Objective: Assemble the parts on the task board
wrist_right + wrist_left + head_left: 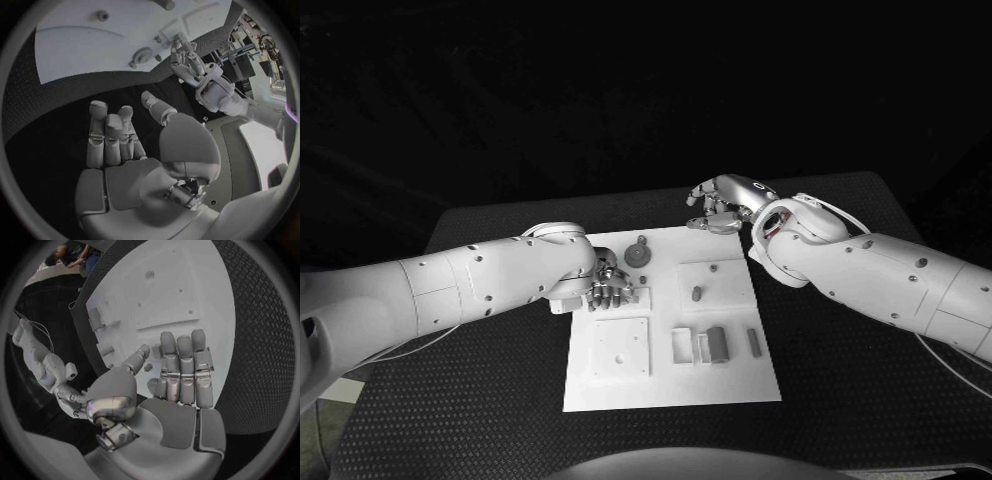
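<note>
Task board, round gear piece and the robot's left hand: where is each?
task board [733, 385], head view, bare near corner.
round gear part [636, 256], head view, its middle.
left hand [609, 290], head view, its fingers.

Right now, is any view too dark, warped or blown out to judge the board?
Head view: room black, but the task board is evenly lit and its parts read clearly. Left wrist view: fisheye bends the board's edges; left hand covers part of it. Right wrist view: right hand hangs over dark table, board curved near the rim, bright glare at one side.
</note>
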